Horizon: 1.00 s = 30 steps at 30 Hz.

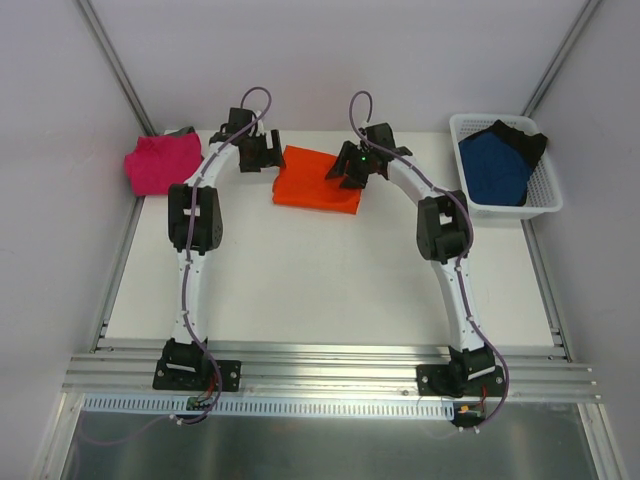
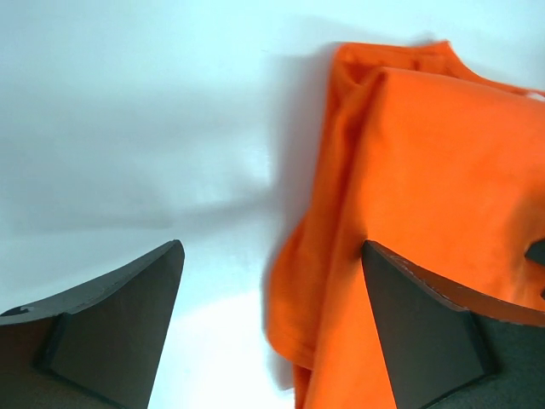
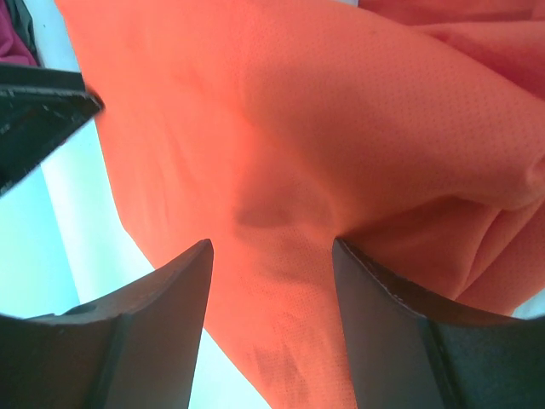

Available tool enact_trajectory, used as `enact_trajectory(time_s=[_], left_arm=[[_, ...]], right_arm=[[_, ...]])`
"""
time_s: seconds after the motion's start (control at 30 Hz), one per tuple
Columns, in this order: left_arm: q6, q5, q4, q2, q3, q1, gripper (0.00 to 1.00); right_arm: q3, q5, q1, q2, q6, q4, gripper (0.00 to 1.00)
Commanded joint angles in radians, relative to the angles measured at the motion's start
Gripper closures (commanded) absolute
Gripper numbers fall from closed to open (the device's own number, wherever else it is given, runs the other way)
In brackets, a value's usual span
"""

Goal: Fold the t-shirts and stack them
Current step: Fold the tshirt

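- I judged the step in hand to be folding the bright orange cloth t-shirt (image 1: 312, 185), which lay as a rough, partly folded rectangle on the white table (image 1: 320, 280).
- My left gripper (image 2: 271, 247) stood spread and empty at that shirt's left edge, with one finger over bare table and the other over cloth.
- My right gripper (image 3: 271, 245) hung over its right part, jaws apart, pinching nothing I could see.
- The next move probably called for both to nip an edge and fold it evenly.
- The magenta-pink t-shirt (image 1: 160, 165) lay left of the orange one. The dark blue (image 1: 495, 168) and black (image 1: 522, 133) shirts sat to its right in the white mesh basket (image 1: 545, 205).
- Open room lay on the orange shirt's near side.
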Motion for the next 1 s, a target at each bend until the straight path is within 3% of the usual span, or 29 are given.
enact_trajectory(time_s=[0.0, 0.37, 0.7, 0.83, 0.97], left_arm=[[-0.01, 0.019, 0.011, 0.003, 0.038, 0.012, 0.13], [-0.116, 0.272, 0.043, 0.066, 0.021, 0.011, 0.17], [-0.219, 0.394, 0.099, 0.122, 0.007, -0.005, 0.18], [-0.259, 0.441, 0.125, 0.152, 0.0, -0.012, 0.24], [-0.302, 0.482, 0.146, 0.16, -0.026, -0.019, 0.37]], right_arm=[[-0.009, -0.017, 0.012, -0.095, -0.015, -0.012, 0.38], [-0.037, 0.008, 0.011, -0.106, -0.042, -0.042, 0.36], [-0.086, 0.011, 0.002, -0.133, -0.058, -0.063, 0.36], [-0.098, 0.008, -0.006, -0.135, -0.061, -0.066, 0.36], [-0.095, 0.015, -0.011, -0.132, -0.07, -0.068, 0.36]])
